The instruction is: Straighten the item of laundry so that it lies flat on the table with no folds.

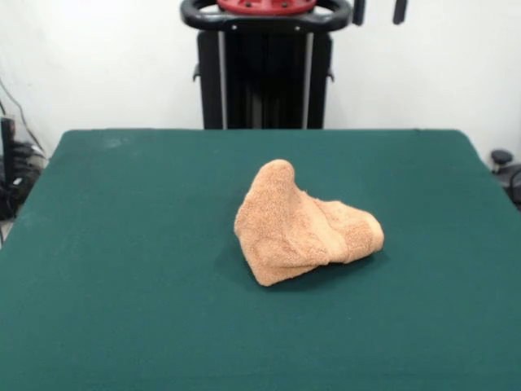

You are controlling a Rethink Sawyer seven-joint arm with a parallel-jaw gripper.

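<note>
One crumpled towel lies near the middle of the green counter, seen from the front. Nearest the camera, a broad band of bare green cloth runs across the whole width. Beyond it, the towel rests as a bunched, light orange-tan mound, roughly triangular in outline: its lowest corner points toward the camera, a rounded peak rises at its far left side, and a thicker rolled fold bulges out to the picture's right. Creases run diagonally across its surface, and layers overlap, so it does not lie flat. A faint shadow darkens the counter under its near edge. Behind the towel, more bare cloth extends to the counter's far edge. Past that edge stands the robot's black pedestal, topped by a red and black ring, against a white wall. Two dark tips, the gripper, hang at the top edge to the right of the pedestal, apart from each other and holding nothing.
</note>
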